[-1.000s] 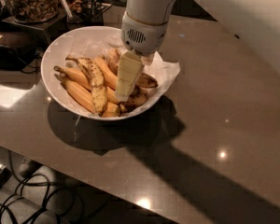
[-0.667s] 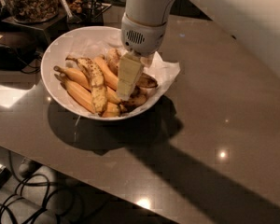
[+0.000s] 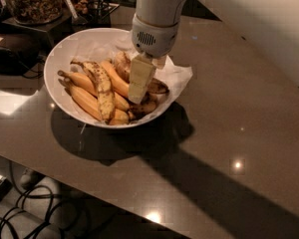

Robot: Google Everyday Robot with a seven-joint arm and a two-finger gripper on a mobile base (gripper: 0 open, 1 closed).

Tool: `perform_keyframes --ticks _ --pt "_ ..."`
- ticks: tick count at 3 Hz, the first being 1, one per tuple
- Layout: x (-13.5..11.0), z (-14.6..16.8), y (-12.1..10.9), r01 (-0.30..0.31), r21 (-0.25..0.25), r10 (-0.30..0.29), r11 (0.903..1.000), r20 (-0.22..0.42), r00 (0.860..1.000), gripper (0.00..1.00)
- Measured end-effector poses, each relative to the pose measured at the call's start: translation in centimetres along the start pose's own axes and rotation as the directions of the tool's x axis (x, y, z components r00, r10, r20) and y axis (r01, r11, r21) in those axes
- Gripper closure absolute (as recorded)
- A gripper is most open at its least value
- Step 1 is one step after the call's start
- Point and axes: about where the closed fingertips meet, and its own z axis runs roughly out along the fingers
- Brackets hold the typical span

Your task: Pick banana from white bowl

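The white bowl (image 3: 55, 59), lined with crinkled white paper (image 3: 180, 74), stands at the back left of the brown table. The dark, mottled brown banana (image 3: 158, 87) lies at the bowl's right side, partly hidden. My gripper (image 3: 139, 86) reaches straight down into the bowl from the white arm. Its cream-coloured tip is right beside the brown banana's left end and seems to touch the fruit. A long yellow black-speckled banana (image 3: 102, 86) and plain orange-yellow bananas (image 3: 84, 97) lie to its left.
Glass jars of snacks (image 3: 32, 1) stand on a dark stand behind the bowl at the back left. A black object (image 3: 10, 51) sits left of the bowl. Cables (image 3: 20, 208) lie on the floor below the table's front-left edge.
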Motion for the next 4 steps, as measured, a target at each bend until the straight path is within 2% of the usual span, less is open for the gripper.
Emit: perform_keyframes --ticks 1,2,3,4 --pt "0.1 0.8 -0.2 0.008 -0.009 -0.008 0.9999 -0.009 1.000 0.45" --pt "-0.2 1.1 1.3 0.055 0.004 -0.055 0.9985 -0.012 0.998 0.69" --pt "-0.6 1.2 1.1 0.054 0.011 -0.054 0.9985 0.002 0.999 0.92" --pt "-0.7 0.9 1.0 0.051 0.022 -0.051 0.9985 0.018 0.999 1.00"
